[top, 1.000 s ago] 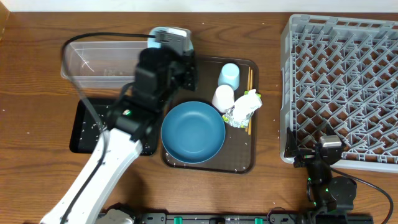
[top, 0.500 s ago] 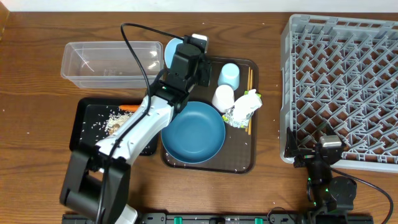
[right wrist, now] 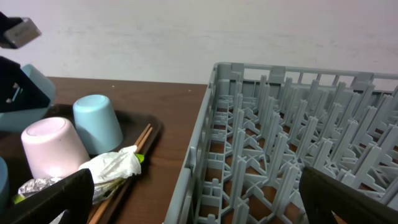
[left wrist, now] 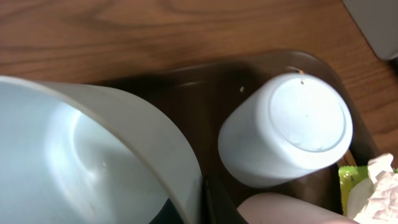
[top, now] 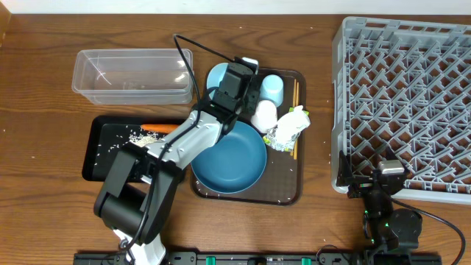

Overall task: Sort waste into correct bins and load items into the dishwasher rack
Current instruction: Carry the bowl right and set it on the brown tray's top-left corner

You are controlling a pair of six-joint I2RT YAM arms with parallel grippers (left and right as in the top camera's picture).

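Left gripper [top: 232,75] pinching small pale blue bowl [top: 215,76], pale blue cup [top: 271,89] close beside, right gripper [right wrist: 196,186] spread

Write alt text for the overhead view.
The left gripper holds a small pale blue bowl over the corner of a brown tray carrying a large blue bowl, a white cup, a pale blue cup and a wrapper. A grey dishwasher rack stands beside it.

— What sits left of the dishwasher rack [right wrist: 280,143]?
— A pale blue cup [right wrist: 96,123], upside down; farther from the rack, a white cup [right wrist: 53,149], also inverted. Nearest the rack lie chopsticks [right wrist: 144,134], with a crumpled wrapper [right wrist: 109,167] touching them.
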